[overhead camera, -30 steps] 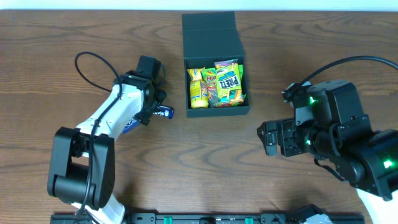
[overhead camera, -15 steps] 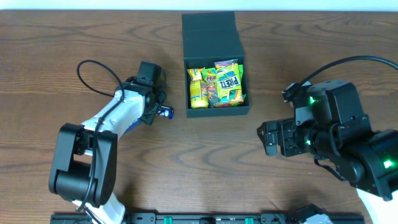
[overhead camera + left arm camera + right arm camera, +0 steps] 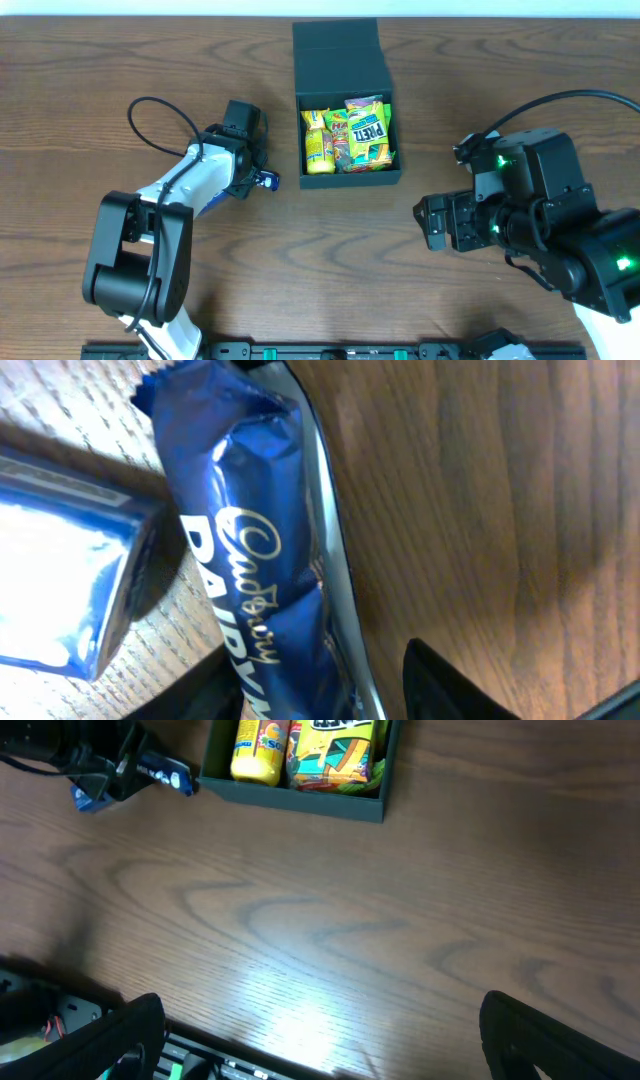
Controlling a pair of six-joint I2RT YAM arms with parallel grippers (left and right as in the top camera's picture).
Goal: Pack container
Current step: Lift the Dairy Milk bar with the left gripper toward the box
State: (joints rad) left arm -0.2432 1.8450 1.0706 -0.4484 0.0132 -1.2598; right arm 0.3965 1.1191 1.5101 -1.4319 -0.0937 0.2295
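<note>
The black container [image 3: 349, 179] stands open at the back centre with its lid flap [image 3: 338, 55] folded away. Inside lie a yellow packet [image 3: 318, 140] and a green one [image 3: 366, 130]. Left of the box, a blue Cadbury chocolate bar [image 3: 266, 181] lies on the table. My left gripper [image 3: 254, 178] is down over it. In the left wrist view the bar [image 3: 250, 560] runs between the dark fingers [image 3: 460, 680], and a gap still shows on the right side. My right gripper [image 3: 424, 222] hangs open over bare wood at the right, holding nothing.
A second, paler blue packet [image 3: 60, 590] lies right beside the bar, partly under the left arm [image 3: 207, 203]. The right wrist view shows the container's front wall [image 3: 300, 802] and the table's front rail [image 3: 230, 1065].
The left gripper's jaws have narrowed around the chocolate bar, and the left arm has shifted slightly toward the back. The right arm has not moved.
</note>
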